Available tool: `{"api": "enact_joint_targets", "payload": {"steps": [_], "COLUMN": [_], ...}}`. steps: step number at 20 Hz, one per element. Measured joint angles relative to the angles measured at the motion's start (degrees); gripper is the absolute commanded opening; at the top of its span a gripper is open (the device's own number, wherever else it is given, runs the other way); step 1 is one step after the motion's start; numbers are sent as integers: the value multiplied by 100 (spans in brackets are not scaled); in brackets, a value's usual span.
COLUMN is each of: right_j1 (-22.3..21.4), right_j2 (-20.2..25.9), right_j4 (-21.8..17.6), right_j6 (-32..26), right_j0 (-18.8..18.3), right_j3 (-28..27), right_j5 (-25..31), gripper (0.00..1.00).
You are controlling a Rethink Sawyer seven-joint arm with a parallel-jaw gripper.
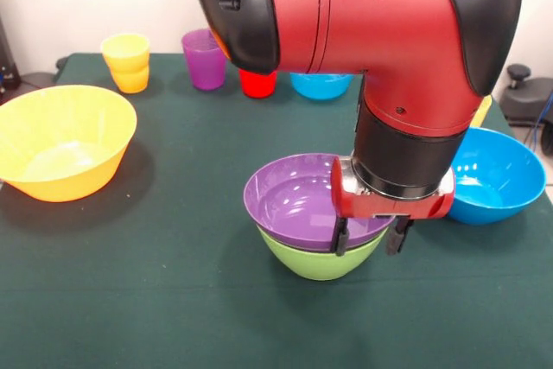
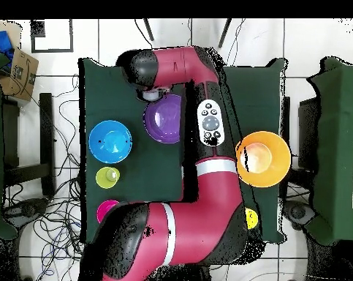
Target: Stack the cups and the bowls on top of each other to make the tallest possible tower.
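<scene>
A purple bowl [image 1: 298,200] sits nested in a green bowl [image 1: 320,264] at the table's middle, forming a low tower; it also shows in the overhead view [image 2: 163,121]. My gripper [image 1: 371,236] hangs at this pile's right rim, fingers [image 1: 341,236] apart and open, one over the purple bowl's inside and one outside. In the overhead view the gripper [image 2: 152,93] is at the purple bowl's edge. A blue bowl [image 1: 499,174] stands to the right, a wide yellow bowl [image 1: 65,140] to the left. Along the back stand an orange-yellow cup [image 1: 127,62], purple cup [image 1: 205,58], red cup [image 1: 257,84] and small translucent blue bowl [image 1: 321,85].
In the overhead view a pale yellow cup [image 2: 108,176] and a red-pink small bowl [image 2: 107,211] stand beside the blue bowl [image 2: 110,141], near the robot's base. The arm [image 1: 380,23] hides part of the table's back.
</scene>
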Motion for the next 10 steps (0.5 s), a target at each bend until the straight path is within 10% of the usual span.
{"api": "enact_joint_targets", "payload": {"steps": [10], "right_j1": [-24], "right_j2": [-8], "right_j4": [0], "right_j6": [0], "right_j0": [-5], "right_j3": [72], "right_j5": [-1], "gripper": [100]}}
